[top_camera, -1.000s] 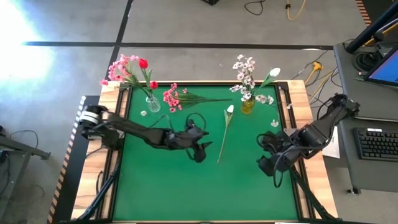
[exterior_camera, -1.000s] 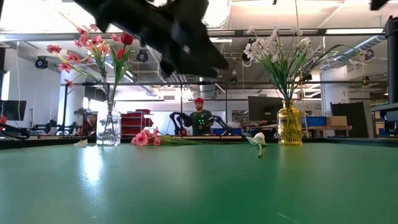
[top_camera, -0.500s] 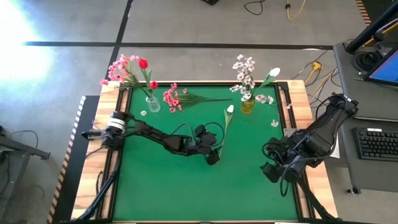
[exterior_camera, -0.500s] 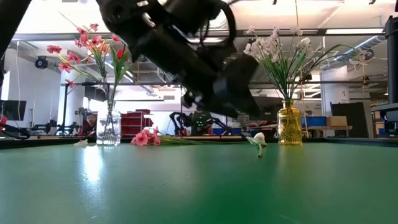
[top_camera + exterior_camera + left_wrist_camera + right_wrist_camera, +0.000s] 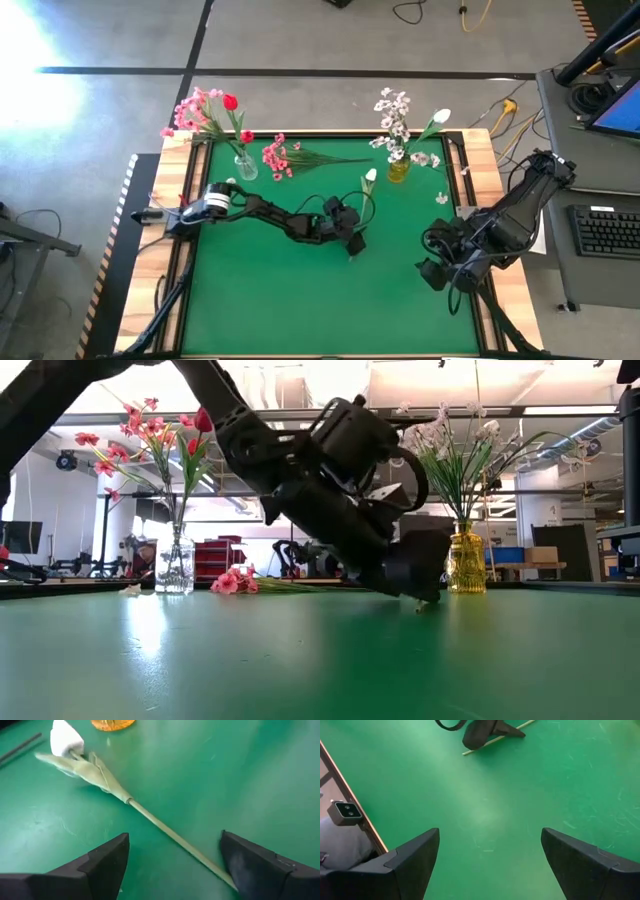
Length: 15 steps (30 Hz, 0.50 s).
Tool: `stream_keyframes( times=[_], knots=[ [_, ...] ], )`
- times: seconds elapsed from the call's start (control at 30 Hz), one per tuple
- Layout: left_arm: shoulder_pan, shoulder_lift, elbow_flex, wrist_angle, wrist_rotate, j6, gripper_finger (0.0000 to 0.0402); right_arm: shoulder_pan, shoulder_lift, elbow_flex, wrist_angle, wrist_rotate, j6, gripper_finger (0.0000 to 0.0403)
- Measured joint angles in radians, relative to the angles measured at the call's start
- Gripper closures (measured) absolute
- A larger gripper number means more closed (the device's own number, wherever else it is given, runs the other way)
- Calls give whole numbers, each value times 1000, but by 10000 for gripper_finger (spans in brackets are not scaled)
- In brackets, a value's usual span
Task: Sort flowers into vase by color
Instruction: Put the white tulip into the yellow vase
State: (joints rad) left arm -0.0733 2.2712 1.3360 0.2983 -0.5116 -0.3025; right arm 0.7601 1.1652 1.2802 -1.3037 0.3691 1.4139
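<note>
Nearest, right gripper (image 5: 438,268): parked over the green table (image 5: 300,300) toward its right front part, jaws spread wide and holding nothing; its wrist view shows bare mat between the fingers (image 5: 412,857).
Left gripper (image 5: 352,240): reached out to mid-table, low over the mat, fingers (image 5: 107,860) apart on either side of a stem, not closed on it.
White tulip (image 5: 145,815): lies flat on the mat; its thin green stem runs between the left gripper's open fingers, the white bud (image 5: 65,737) and leaves pointing toward the back of the table. In the high view the bud (image 5: 370,176) lies just short of the yellow vase.
Pink spray (image 5: 275,157): lies loose on the mat near the back edge, just right of the clear vase, its green stems trailing to the right.
Clear vase (image 5: 245,166): stands at the back left, holding pink blossoms and red buds (image 5: 230,102).
Yellow vase (image 5: 399,169): stands at the back right, holding white blossom sprays and a white tulip (image 5: 441,117).
Small white bits (image 5: 441,199): blossoms on a sprig that arches out to the right of the yellow vase, above the mat.
Far room: workshop benches and shelves beyond the table in the low view.
</note>
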Motion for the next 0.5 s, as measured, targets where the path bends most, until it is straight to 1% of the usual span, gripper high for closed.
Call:
stream_keyframes(
  times=[0.13, 0.23, 0.33, 0.5],
  knots=[
    [5, 27, 19, -4, 2, -17, 121, 0, 0, -5, -1, 0, 0, 62],
    [10, 31, 16, -10, -3, -45, 144, 0, 0, -8, -1, 1, 0, 62],
    [8, 32, 14, -22, -21, -51, 177, 0, 0, -9, 0, 1, 0, 62],
    [8, 33, 14, -30, -22, -52, 248, 0, 0, -9, 0, 24, -3, 62]
  ],
)
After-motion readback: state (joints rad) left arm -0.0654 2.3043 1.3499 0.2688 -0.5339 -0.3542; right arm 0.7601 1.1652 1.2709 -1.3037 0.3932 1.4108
